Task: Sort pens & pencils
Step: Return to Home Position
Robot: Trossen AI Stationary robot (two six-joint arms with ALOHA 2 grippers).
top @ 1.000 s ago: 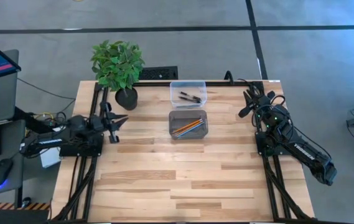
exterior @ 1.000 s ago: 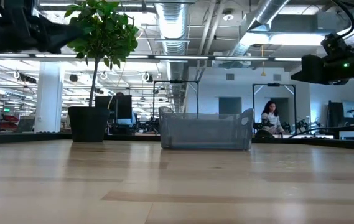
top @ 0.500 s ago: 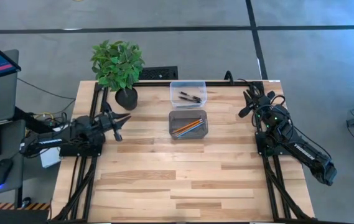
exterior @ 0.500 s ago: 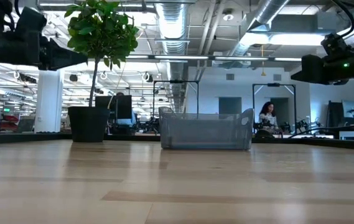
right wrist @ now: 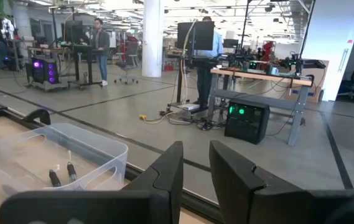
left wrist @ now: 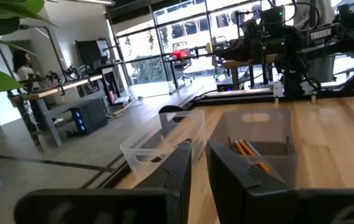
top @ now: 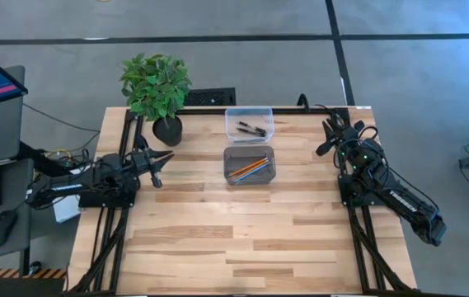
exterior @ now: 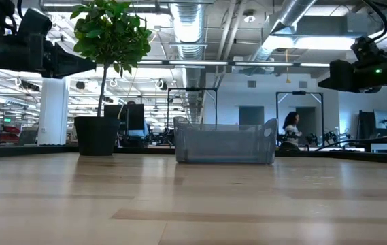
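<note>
Pens (top: 251,129) and pencils (top: 248,168) lying binned apart — sorting seemingly complete — left end effector (top: 161,158), narrow and empty, holding still; right end effector (top: 330,138) likewise narrow.

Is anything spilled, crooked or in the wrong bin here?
Nothing stands out. The black pens lie in the clear bin, the orange and blue pencils in the grey bin. Both bins sit straight, nothing lies loose on the table, and the plant stands upright.
</note>
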